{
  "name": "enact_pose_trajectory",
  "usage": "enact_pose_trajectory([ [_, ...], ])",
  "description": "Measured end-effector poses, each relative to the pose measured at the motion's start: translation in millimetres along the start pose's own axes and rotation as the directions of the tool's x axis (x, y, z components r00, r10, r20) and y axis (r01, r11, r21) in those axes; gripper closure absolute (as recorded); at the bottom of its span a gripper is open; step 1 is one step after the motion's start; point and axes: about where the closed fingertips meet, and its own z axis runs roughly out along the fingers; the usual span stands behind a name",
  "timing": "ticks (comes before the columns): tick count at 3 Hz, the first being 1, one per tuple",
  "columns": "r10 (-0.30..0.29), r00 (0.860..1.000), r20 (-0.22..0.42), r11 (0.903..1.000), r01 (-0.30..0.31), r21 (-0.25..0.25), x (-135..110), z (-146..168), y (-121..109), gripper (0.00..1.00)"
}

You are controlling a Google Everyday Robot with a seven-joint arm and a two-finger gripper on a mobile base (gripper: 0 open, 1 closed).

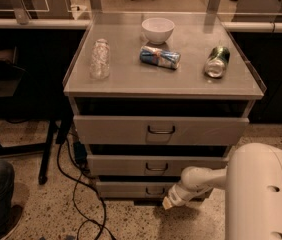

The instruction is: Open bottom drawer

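Observation:
The bottom drawer (131,189) is the lowest and shortest grey front of the cabinet, with a small dark wire loop handle (154,190). It sticks out a little less than the middle drawer (126,165) above it. My gripper (171,201) is at the end of the white arm, low in front of the bottom drawer, just right of and below its handle. The arm reaches in from the lower right.
The top drawer (116,130) stands out furthest. On the cabinet top (126,79) are a white bowl (157,30), a clear plastic bottle (100,59), a blue can (160,57) lying down and a green can (217,61). Cables (73,184) trail over the floor at left.

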Motion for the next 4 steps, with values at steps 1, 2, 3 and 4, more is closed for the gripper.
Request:
enact_pose_trajectory([
  [1, 0.0, 1.0, 0.0, 1.0, 0.0, 0.0, 0.0, 0.0, 0.0, 0.37],
  [2, 0.0, 1.0, 0.0, 1.0, 0.0, 0.0, 0.0, 0.0, 0.0, 0.14],
  [3, 0.0, 1.0, 0.0, 1.0, 0.0, 0.0, 0.0, 0.1, 0.0, 0.0],
  [4, 0.0, 1.0, 0.0, 1.0, 0.0, 0.0, 0.0, 0.1, 0.0, 0.0],
])
